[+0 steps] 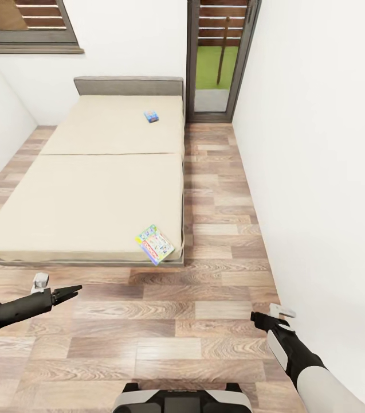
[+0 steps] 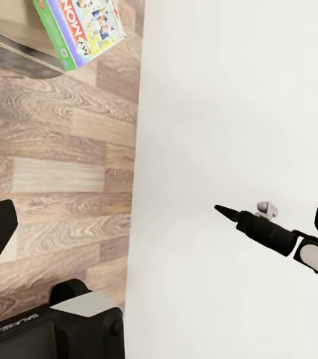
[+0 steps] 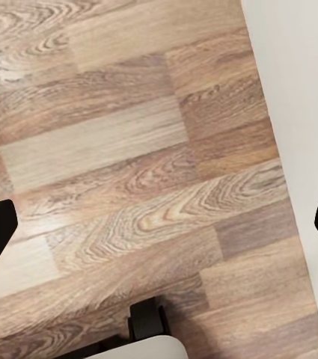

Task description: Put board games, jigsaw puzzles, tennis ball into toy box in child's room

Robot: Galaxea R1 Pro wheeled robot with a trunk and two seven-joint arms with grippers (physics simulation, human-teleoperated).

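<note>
Approach stage, judged: the robot faces the bed [image 1: 90, 189], nothing yet grasped. The near board game [image 1: 155, 244] lies flat on the bed's near corner, ahead of both claws, between them, well apart from each. Its long axis runs diagonally across the corner, one corner pointing at the bed's edge. A second board game [image 1: 152, 116] lies far ahead, near the headboard. Left claw [image 1: 73, 292]: empty, jaws appear open. Right claw [image 1: 258, 316]: empty, state cannot be told. Recommended: close in squarely, open the jaws early, grip across the box's short side.
</note>
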